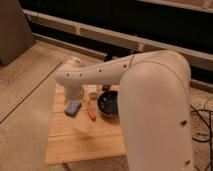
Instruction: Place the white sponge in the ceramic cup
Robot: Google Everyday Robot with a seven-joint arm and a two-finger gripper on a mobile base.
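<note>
The white sponge (73, 108), a pale bluish block, lies on the left part of the wooden table (85, 142). My gripper (74, 97) hangs from the arm's wrist straight above and just behind the sponge; the wrist housing hides most of its fingers, which stand open with nothing seen between them. A small pale object, which I take for the ceramic cup (92, 90), stands behind the orange-red stick and is partly covered by my arm.
An orange-red stick (91, 111) lies right of the sponge. A wide dark bowl (109, 104) sits further right. My large white arm (155, 100) covers the table's right side. A speckled floor surrounds the table, with a dark wall behind.
</note>
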